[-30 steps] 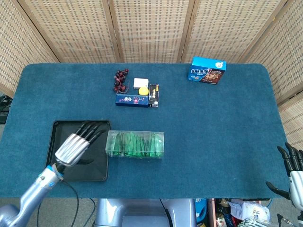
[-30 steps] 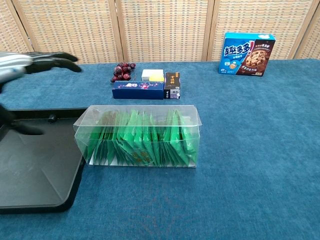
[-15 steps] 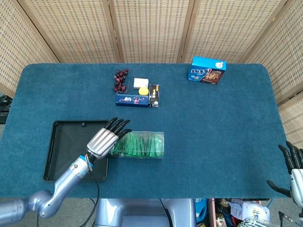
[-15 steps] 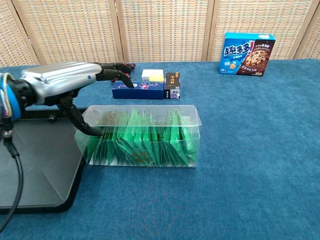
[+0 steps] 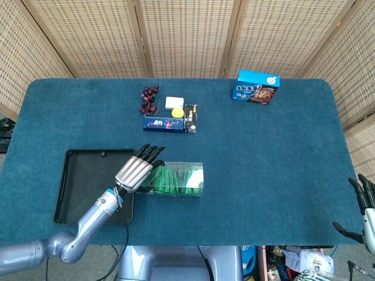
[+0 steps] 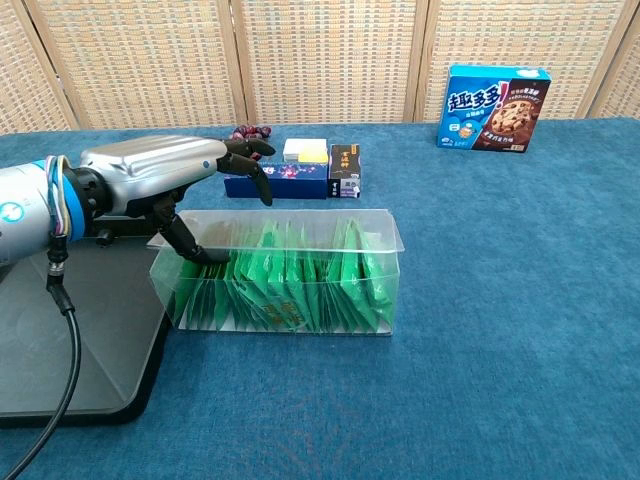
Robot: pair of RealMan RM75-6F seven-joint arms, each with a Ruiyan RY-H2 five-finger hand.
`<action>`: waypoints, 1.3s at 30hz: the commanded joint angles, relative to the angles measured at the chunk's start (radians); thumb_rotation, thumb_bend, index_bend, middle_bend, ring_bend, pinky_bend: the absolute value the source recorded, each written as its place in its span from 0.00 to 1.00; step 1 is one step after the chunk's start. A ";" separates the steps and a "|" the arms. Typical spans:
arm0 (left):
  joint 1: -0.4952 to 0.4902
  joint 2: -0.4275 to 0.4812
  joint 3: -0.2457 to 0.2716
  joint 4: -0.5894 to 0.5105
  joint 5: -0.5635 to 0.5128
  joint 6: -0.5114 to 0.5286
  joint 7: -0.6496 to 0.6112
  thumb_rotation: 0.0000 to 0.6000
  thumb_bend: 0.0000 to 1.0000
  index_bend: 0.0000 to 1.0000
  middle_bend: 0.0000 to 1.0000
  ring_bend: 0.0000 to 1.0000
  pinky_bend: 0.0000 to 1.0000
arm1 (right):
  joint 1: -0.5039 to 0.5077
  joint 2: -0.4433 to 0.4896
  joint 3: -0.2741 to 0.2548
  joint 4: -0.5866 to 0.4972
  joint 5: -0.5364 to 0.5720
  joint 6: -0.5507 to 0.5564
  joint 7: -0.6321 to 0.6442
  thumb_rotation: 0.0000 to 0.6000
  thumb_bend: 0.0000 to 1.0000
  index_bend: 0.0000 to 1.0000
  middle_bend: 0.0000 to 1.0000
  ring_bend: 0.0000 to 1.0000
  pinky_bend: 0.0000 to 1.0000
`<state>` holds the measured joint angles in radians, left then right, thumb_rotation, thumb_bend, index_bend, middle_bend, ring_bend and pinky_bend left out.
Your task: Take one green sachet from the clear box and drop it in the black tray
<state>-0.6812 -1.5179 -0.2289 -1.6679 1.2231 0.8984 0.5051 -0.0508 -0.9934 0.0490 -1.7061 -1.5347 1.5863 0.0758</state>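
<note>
The clear box [image 5: 176,179] [image 6: 290,270] stands in the table's middle front, packed with upright green sachets [image 5: 179,178] [image 6: 300,280]. Left of it lies the black tray [image 5: 82,181] [image 6: 60,340], with nothing in it. My left hand [image 5: 136,170] [image 6: 170,175] hovers over the box's left end, fingers spread and curving down; its thumb dips inside the box near the leftmost sachets. It holds nothing. My right hand [image 5: 364,208] shows only at the lower right edge of the head view, fingers apart, far from the box.
At the back middle sit dark grapes [image 5: 149,98], a white and yellow block [image 5: 174,105], a dark blue carton [image 5: 163,123] and a small black box [image 5: 190,117]. A blue cookie box [image 5: 258,86] stands at the back right.
My left hand has moved right from above the tray to the box's left end and lowered, its thumb now reaching into the box. The right hand has stayed put.
</note>
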 commanded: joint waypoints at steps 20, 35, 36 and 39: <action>-0.084 0.087 -0.106 -0.025 -0.223 -0.021 -0.046 1.00 0.36 0.34 0.00 0.00 0.00 | 0.017 0.001 0.008 0.017 0.037 -0.043 0.030 1.00 0.00 0.00 0.00 0.00 0.00; -0.133 0.109 -0.101 0.062 -0.329 -0.099 -0.146 1.00 0.39 0.38 0.00 0.00 0.00 | 0.032 -0.005 0.018 0.031 0.079 -0.080 0.028 1.00 0.00 0.00 0.00 0.00 0.00; -0.138 0.114 -0.096 0.063 -0.339 -0.110 -0.143 1.00 0.40 0.39 0.00 0.00 0.00 | 0.032 -0.006 0.019 0.031 0.081 -0.080 0.026 1.00 0.00 0.00 0.00 0.00 0.00; -0.154 0.132 -0.079 0.059 -0.381 -0.137 -0.128 1.00 0.40 0.42 0.00 0.00 0.00 | 0.033 -0.007 0.020 0.031 0.085 -0.080 0.023 1.00 0.00 0.00 0.00 0.00 0.00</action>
<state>-0.8244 -1.3977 -0.3192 -1.6080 0.8633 0.7772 0.3686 -0.0182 -1.0004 0.0687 -1.6745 -1.4505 1.5061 0.0987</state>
